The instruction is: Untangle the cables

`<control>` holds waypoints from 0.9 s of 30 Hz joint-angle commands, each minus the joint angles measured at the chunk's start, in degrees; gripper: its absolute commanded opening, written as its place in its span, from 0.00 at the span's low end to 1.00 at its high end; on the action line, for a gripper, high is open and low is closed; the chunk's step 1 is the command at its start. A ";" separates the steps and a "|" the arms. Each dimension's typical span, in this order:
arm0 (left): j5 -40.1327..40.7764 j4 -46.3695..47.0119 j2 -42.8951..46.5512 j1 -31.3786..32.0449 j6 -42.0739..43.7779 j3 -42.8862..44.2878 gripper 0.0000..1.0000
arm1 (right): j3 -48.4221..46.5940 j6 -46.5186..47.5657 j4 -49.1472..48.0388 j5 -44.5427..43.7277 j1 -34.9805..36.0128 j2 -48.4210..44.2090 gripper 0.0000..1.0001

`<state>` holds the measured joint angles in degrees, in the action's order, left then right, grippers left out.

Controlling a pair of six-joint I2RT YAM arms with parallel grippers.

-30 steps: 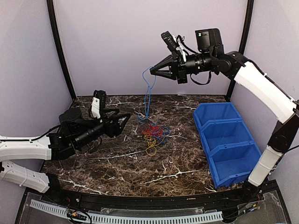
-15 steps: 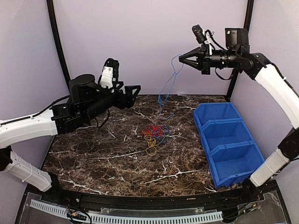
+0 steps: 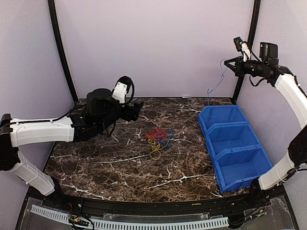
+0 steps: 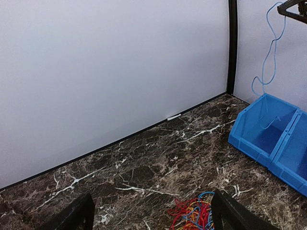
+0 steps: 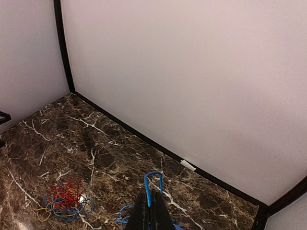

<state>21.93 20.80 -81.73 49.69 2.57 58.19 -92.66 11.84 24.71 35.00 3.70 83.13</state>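
While right gripper (image 3: 225, 62) pinches blue cable (image 3: 216, 85) above upper-right bin (image 3: 211, 127), left gripper (image 3: 138, 106) gapes empty, centre tangle (image 3: 158, 138) left to do.

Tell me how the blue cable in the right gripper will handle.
The blue cable hangs limp and kinked from the right gripper, so it is probably floppy and would heap up when lowered. Thin as it looks, it is likely light and may snag the bin rim.
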 commanded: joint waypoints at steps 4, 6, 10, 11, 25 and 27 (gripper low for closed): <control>2.35 5.35 5.95 -0.21 1.11 -3.37 0.88 | 3.64 -1.83 -5.12 0.12 -8.68 0.49 0.00; 2.10 5.52 6.84 -0.23 0.98 -3.80 0.88 | 6.03 -0.84 -5.99 -0.93 -9.90 0.57 0.00; 1.70 6.09 8.10 -0.24 0.71 -4.21 0.88 | 11.51 0.64 -7.97 -2.27 -11.64 1.16 0.00; 1.70 6.05 8.22 -0.27 0.60 -4.27 0.88 | 12.47 1.03 -8.20 -2.35 -11.96 1.38 0.00; 2.44 6.57 8.09 -0.28 0.63 -4.82 0.88 | 17.61 3.38 -4.44 -1.35 -12.23 7.19 0.00; 2.21 6.54 7.75 -0.22 0.38 -4.79 0.87 | 17.26 3.57 -2.80 -2.14 -12.23 8.52 0.00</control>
<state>23.66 25.67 -74.48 49.39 2.81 54.19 -75.05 14.55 19.75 33.23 -8.29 89.08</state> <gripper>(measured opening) 0.875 0.014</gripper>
